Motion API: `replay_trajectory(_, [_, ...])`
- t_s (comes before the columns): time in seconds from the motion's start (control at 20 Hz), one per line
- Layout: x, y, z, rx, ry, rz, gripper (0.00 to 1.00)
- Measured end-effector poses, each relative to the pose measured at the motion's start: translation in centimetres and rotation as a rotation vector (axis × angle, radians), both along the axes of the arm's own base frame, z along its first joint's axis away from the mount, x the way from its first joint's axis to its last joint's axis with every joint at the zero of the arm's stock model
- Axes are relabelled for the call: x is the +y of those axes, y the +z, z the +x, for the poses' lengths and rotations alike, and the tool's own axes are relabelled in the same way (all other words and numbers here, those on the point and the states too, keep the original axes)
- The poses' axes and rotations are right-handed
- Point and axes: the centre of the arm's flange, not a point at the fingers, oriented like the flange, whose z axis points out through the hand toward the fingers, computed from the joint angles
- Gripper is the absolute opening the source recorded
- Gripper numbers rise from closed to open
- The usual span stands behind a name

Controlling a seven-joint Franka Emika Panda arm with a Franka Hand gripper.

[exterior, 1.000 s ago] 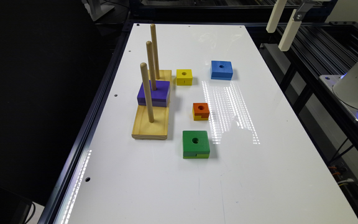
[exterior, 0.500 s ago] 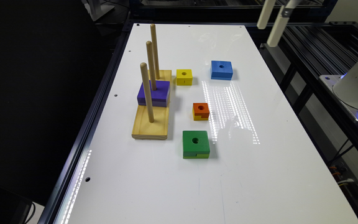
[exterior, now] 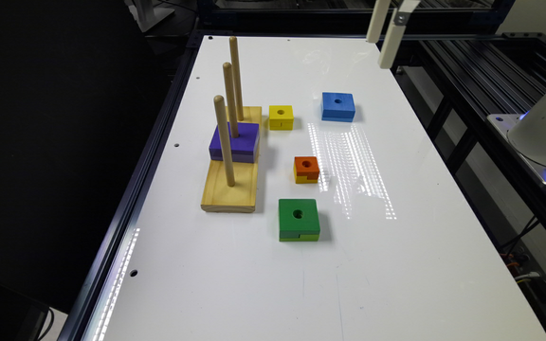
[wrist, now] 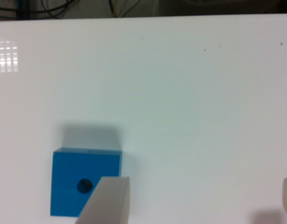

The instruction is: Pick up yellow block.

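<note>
Exterior view, from the near edge of the white table (exterior: 263, 293) going back: the first thing is the green block (exterior: 299, 219), square with a round hole in its top and a paler strip along its base. To the exterior view's left of it, a little farther, sits the long pale wooden base (exterior: 231, 185) with three upright pegs in a row; a purple block (exterior: 234, 142) is threaded on the middle peg (exterior: 230, 99) and rests on the base. Past the green block is the small block with an orange top and yellow bottom (exterior: 306, 169). Farther again, just beside the far end of the base on the exterior view's right but not touching it, lies the yellow block (exterior: 281, 117), flat on the table, hole upward, nothing on or around it. The blue block (exterior: 338, 106) lies to the exterior view's right of it, near and apart. Beyond and above, at the table's far edge, the gripper (exterior: 386, 35) hangs high in the air, its two pale fingers pointing down, well apart from the yellow block.

In the wrist view the gripper (wrist: 199, 205) has its fingers (wrist: 108, 200) spread wide with nothing between them, and the blue block (wrist: 84, 182) lies on the table beneath, partly behind one finger.
</note>
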Motion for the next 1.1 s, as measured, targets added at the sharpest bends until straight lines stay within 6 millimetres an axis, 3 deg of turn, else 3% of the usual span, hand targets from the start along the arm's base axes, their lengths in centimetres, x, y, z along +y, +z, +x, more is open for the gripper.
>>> replay_trajectory(0.55, [-1.2, 0.3, 1.3, -0.003, -0.002, -0.001, 1.0])
replay_trajectory(1.1, [-2.7, -0.2, 5.0, 0.007, -0.001, 0.007, 1.0])
